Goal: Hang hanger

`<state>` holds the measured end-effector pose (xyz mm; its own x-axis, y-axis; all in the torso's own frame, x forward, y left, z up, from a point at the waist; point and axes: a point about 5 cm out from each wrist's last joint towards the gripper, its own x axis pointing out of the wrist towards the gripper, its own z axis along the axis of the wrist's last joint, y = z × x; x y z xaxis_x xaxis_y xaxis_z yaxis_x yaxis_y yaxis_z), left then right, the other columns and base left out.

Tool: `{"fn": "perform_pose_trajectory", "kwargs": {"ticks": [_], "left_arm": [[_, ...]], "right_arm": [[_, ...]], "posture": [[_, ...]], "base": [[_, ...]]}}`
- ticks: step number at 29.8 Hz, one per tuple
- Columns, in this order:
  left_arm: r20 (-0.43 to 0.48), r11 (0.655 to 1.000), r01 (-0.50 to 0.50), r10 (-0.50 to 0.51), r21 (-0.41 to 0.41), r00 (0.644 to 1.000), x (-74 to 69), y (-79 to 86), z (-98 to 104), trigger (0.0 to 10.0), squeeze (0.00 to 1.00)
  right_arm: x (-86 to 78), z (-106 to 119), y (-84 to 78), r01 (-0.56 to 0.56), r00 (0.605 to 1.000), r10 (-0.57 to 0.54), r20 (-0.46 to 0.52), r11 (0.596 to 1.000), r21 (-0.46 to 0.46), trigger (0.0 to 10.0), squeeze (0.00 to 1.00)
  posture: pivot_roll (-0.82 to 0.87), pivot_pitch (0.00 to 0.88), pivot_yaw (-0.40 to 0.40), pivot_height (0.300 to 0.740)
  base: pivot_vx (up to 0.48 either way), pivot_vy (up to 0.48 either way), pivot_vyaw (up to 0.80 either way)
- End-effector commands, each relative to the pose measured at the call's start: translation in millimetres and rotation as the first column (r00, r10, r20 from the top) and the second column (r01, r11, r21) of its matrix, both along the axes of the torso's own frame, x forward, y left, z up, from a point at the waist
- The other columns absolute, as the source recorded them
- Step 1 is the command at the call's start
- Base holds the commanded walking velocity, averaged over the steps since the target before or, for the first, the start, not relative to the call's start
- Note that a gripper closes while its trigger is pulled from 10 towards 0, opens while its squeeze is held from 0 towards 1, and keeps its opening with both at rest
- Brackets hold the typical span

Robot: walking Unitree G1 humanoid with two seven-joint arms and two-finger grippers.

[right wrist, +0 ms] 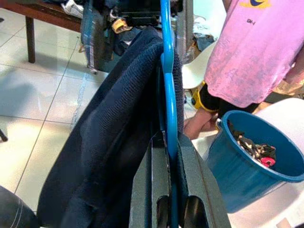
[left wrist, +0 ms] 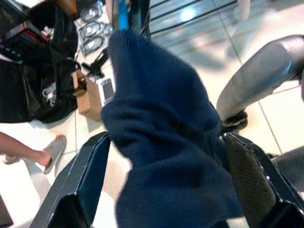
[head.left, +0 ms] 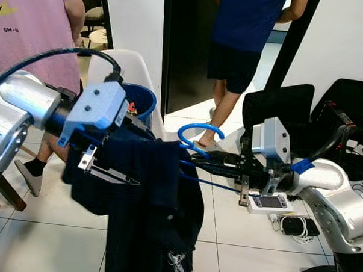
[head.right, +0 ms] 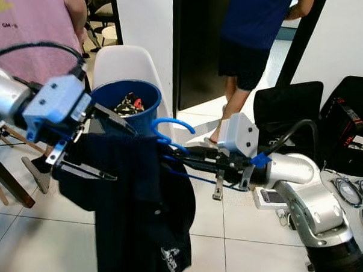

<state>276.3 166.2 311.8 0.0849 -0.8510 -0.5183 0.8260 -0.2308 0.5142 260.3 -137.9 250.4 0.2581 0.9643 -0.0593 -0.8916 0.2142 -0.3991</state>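
Draped navy garment (head.left: 148, 213) hangs on the blue hanger (head.left: 196, 139). Right gripper (right wrist: 167, 156) clamps the hanger's bar between its 2 fingers; left gripper (left wrist: 166, 190) stands spread, with cloth between its fingers.

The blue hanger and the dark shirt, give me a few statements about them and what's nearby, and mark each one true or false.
1. The right gripper is shut on the blue hanger. True.
2. The dark navy garment lies flat on the floor. False: it drapes from the hanger, held up in the air between the two arms.
3. The left gripper has its fingers open on either side of the garment's fabric. True.
4. The blue bucket is red and stands on the floor. False: it is blue and rests on a white chair.
5. Two people stand in the background. True.
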Motion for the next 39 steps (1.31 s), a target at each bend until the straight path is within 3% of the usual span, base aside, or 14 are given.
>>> {"fn": "perform_pose_trajectory", "kwargs": {"ticks": [1,9,10,32,39], "left_arm": [[0.020,0.999,-0.026,0.025,0.045,0.999,4.6,2.8,-1.8,10.0,0.00],[0.047,0.996,-0.051,0.048,0.077,0.998,12.4,5.5,-6.1,10.0,0.00],[0.027,0.996,-0.041,0.039,0.081,0.999,11.0,5.9,-7.9,0.0,0.00],[-0.001,0.998,-0.001,0.001,0.070,1.000,13.8,4.9,-17.0,0.0,0.00],[0.071,1.000,0.003,-0.004,0.021,0.997,19.1,2.2,-11.1,0.0,0.00]], "right_arm": [[-5.2,6.7,7.3,-0.047,0.999,0.047,0.023,0.999,0.020,10.0,0.00],[-9.8,7.4,11.8,-0.079,0.997,0.078,0.018,0.997,0.021,10.0,0.00],[-9.9,7.0,12.3,-0.080,0.997,0.079,0.015,0.997,0.022,10.0,0.00],[-10.8,11.8,15.6,-0.077,0.997,0.076,0.022,0.995,0.061,10.0,0.00],[-7.6,13.5,16.0,-0.050,0.999,0.049,0.011,0.995,0.086,10.0,0.01]], "posture": [[-0.01,0.002,-0.010,0.740],[-0.01,0.007,-0.010,0.740],[-0.01,0.010,-0.010,0.740],[-0.02,0.006,-0.010,0.740],[-0.02,0.006,-0.010,0.740]], "base": [[0.000,0.000,0.00],[0.000,0.000,0.00],[0.000,0.000,0.00],[0.000,0.000,0.00],[0.000,0.000,0.00]]}}
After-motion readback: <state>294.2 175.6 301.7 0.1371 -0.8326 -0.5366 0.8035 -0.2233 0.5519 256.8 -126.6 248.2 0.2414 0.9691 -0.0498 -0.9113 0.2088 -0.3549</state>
